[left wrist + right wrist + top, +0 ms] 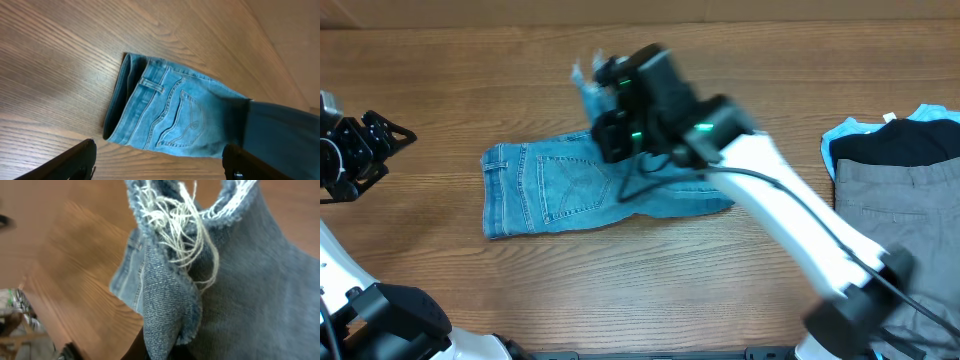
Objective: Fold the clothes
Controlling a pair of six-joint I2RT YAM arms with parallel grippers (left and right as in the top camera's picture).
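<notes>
The light blue jeans lie partly folded in the middle of the table, waistband to the left and a back pocket facing up. My right gripper is shut on the frayed leg hems and holds them lifted above the jeans' far edge; its fingers are hidden by the denim in the right wrist view. My left gripper is open and empty at the left edge of the table, apart from the jeans. The left wrist view shows the waistband and pocket beyond its spread fingers.
A pile of other clothes sits at the right edge: a black garment over pale turquoise cloth, and grey trousers. Bare wooden table surrounds the jeans. My right arm crosses the table diagonally.
</notes>
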